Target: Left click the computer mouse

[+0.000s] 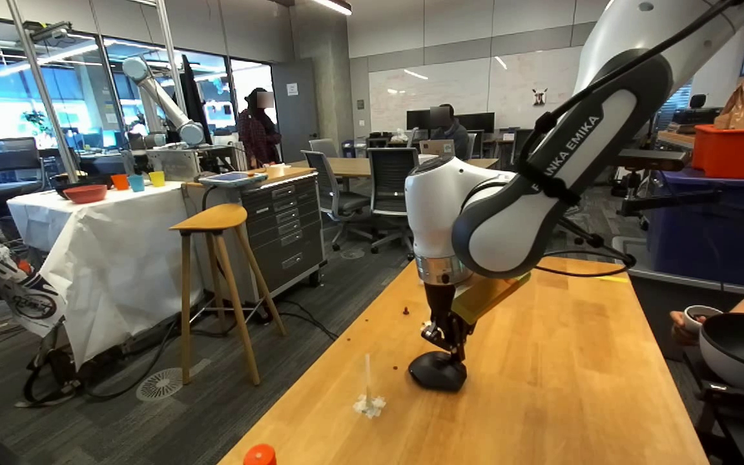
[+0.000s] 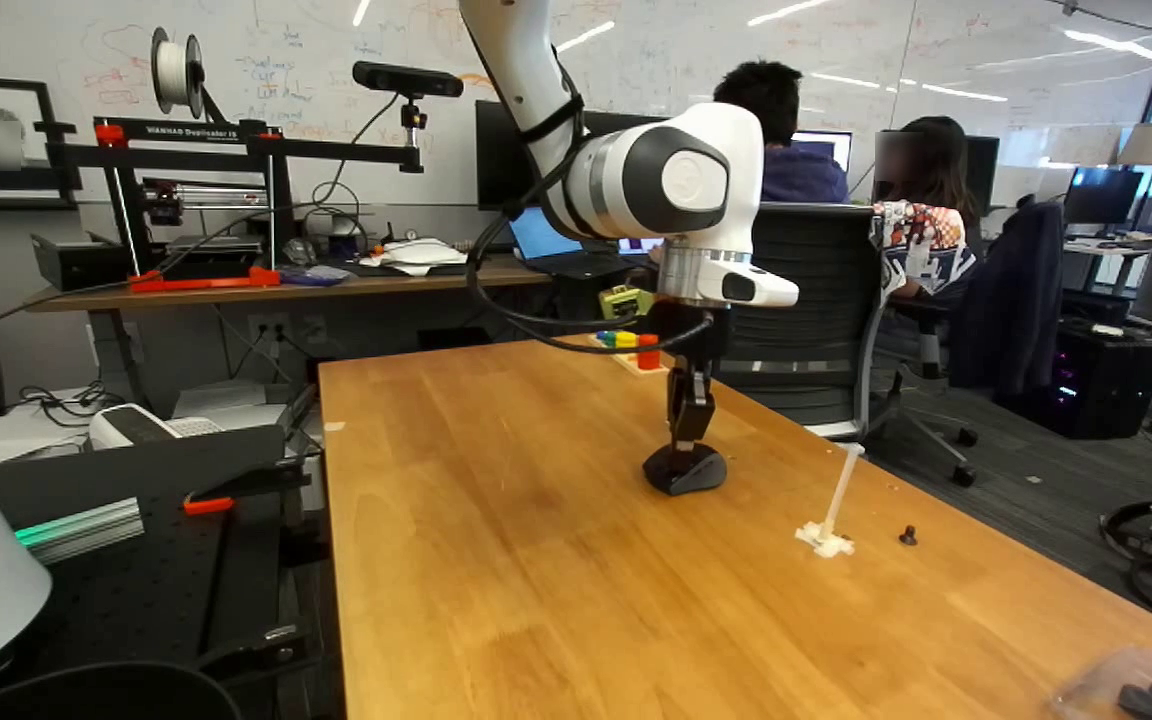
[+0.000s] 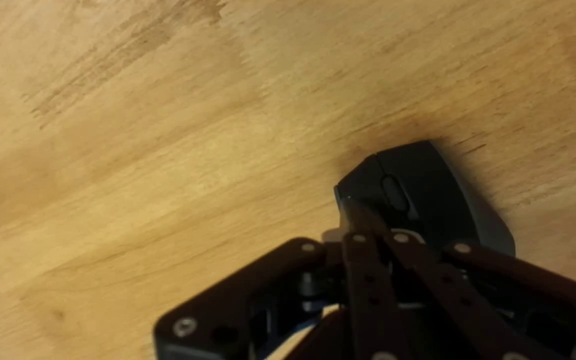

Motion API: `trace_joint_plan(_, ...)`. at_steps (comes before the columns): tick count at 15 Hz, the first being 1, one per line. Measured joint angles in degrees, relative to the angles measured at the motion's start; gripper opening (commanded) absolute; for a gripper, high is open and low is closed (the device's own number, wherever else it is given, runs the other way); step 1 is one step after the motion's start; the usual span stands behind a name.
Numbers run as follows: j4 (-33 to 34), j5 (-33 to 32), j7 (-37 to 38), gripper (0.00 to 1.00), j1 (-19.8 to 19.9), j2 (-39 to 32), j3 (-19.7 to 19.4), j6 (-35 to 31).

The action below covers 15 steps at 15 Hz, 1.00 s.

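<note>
One gripper, pinched closed, points down at the left button of the mouse, just beside its wheel; whether it presses, I cannot tell.

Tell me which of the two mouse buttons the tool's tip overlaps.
The left button, left of the scroll wheel in the wrist view: the tool partly hides it, while the right button, across the wheel, lies mostly uncovered.
</note>
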<state>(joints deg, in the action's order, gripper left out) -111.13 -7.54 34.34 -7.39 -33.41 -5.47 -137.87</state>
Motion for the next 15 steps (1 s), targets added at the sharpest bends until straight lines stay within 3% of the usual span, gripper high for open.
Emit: trace_joint_plan(15,1.27,1.92,-1.32,0.00,-0.72,1.86,0.56,1.78)
